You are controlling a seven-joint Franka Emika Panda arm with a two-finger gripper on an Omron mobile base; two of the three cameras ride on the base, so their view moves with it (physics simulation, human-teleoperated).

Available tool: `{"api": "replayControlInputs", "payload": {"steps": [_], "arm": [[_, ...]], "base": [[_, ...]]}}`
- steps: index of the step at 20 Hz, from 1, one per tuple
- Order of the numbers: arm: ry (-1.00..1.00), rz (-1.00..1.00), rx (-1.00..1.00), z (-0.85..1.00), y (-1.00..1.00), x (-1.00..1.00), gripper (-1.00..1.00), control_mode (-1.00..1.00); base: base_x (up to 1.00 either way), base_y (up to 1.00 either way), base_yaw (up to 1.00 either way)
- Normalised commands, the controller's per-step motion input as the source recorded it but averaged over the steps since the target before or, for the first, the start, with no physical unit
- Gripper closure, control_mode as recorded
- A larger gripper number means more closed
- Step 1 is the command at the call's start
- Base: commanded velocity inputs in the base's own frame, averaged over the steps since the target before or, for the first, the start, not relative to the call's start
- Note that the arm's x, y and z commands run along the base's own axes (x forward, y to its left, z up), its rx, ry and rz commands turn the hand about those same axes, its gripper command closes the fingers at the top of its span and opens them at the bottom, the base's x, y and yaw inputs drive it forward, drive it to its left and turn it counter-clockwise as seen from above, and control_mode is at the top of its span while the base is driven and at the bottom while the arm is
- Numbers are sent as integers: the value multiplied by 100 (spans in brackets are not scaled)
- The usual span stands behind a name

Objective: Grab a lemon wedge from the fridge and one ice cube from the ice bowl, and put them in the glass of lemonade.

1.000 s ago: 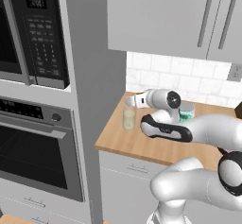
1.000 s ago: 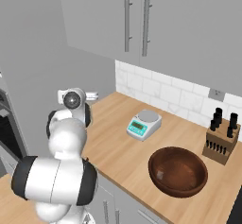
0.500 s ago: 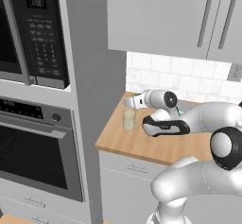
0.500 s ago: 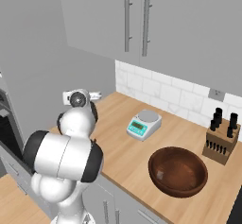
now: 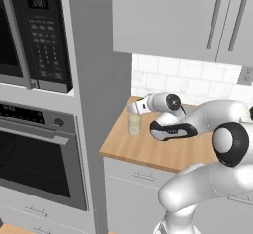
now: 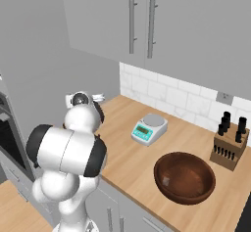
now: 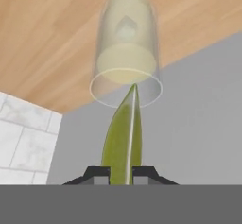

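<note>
The glass of lemonade (image 5: 135, 124) is a small clear tumbler with pale yellow liquid, standing at the counter's left end beside the tall grey panel. My gripper (image 5: 132, 108) hovers just above its rim. In the hand view the gripper (image 7: 121, 173) is shut on a yellow-green lemon wedge (image 7: 124, 133), whose tip points at the open mouth of the glass (image 7: 126, 53) right below. The fridge is out of view.
A black wall oven (image 5: 34, 154) and a microwave (image 5: 34, 35) stand left of the grey panel (image 5: 99, 80). On the counter to the right are a small scale (image 6: 148, 127), a wide dark wooden bowl (image 6: 184, 176) and a knife block (image 6: 228, 143). Wall cabinets hang overhead.
My arm has changed its pose, shifting the gripper and its lemon wedge only slightly, just above the glass. The glass has stayed put.
</note>
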Motion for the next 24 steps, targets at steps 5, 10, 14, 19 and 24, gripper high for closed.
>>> {"api": "replayControlInputs", "payload": {"steps": [5, 10, 14, 19, 24], "arm": [[4, 0, -7, -17, 9, 17, 100, -100], [1, 0, -7, -24, 0, 13, 100, -100], [0, 0, -8, -29, 1, 29, 100, -100], [0, 0, -7, -22, 8, 40, 100, -100], [0, 0, -7, -37, 15, 41, 100, -100]], "base": [[0, 0, 0], [0, 0, 0], [0, 0, 0], [0, 0, 0], [0, 0, 0]]}}
